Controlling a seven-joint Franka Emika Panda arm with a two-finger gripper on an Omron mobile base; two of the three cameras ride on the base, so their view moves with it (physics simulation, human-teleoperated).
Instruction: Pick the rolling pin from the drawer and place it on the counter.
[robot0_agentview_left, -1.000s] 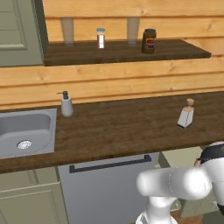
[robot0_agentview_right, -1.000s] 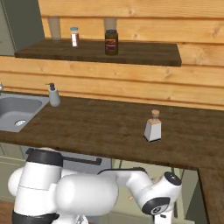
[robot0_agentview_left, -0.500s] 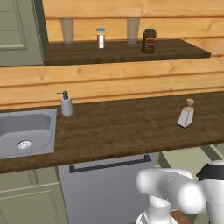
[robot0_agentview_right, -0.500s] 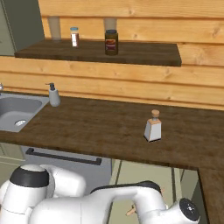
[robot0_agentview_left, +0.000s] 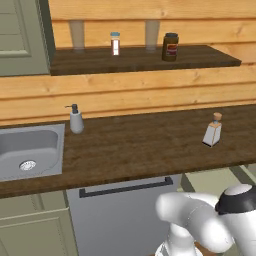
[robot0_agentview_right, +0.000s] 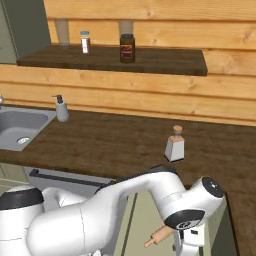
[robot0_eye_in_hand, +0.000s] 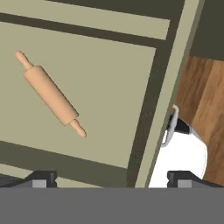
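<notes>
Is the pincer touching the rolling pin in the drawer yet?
Apart. In the hand view the rolling pin lies flat on the drawer floor, up and left of the open pincer fingertips, with bare drawer floor between them.

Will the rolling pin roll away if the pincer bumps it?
Probably: the rolling pin is round and lies loose on the flat drawer floor. It looks like stiff wood, so it shouldn't bend. Its narrow knobs might slip.

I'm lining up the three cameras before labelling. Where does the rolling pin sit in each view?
Left base view: I cannot find it.
Right base view: rolling pin pokes out low, beside the arm's dark wrist joint.
Hand view: rolling pin lies diagonally, upper left, in the drawer.
Shared landmark: the open drawer holding it.
</notes>
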